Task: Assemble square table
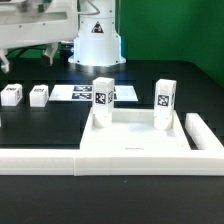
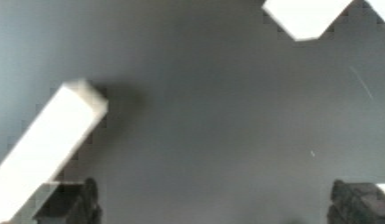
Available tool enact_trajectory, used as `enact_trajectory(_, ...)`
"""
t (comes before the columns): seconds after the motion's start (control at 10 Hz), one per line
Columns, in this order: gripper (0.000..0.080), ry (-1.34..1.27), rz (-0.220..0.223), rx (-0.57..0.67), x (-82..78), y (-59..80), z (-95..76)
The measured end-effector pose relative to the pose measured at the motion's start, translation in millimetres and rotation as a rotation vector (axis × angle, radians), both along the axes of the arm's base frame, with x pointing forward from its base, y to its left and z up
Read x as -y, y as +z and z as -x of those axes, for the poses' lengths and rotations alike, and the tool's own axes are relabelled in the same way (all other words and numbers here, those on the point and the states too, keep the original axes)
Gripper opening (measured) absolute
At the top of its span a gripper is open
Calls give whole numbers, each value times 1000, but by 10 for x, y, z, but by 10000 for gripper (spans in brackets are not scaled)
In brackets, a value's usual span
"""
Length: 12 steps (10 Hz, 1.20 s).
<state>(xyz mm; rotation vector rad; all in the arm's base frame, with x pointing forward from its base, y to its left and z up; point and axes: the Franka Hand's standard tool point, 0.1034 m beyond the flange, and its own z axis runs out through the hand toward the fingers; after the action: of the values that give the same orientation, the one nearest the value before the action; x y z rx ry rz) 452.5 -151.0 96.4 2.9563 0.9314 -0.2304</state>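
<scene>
1. The place was a robotics lab bench, not a home or a shop.
2. A white robot arm base point(image 1: 97, 45) with a triangular warning label stood at the back of a matte black table point(image 1: 40, 190).
3. Black-and-white tracking tags marked the marker board point(image 1: 70, 93) and the white block legs point(image 1: 165, 98).
4. A plain green backdrop point(image 1: 212, 30) closed off one side.

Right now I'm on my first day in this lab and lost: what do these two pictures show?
This is one white robot arm, standing by a black table. One picture comes from a camera off the arm, the other from a camera on its wrist. The wrist view shows the hand open, its fingers wide apart, holding nothing. On the table lie a square white slab with two upright legs on it, two loose legs at the exterior view's left, a flat marker board, and a white rail along the slab.
</scene>
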Motion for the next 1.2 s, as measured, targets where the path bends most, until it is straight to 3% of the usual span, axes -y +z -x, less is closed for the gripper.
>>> enact_trajectory(0.1, 649, -176, -16, -48, 40, -49, 74)
enact_trajectory(0.5, 649, -404, 11, -32, -5, -61, 28)
enact_trajectory(0.6, 649, -482, 12, -52, -16, -114, 81)
enact_trajectory(0.8, 649, -610, 32, -239, -41, -368, 368)
enact_trajectory(1.2, 649, -606, 50, -529, -291, -463, 584)
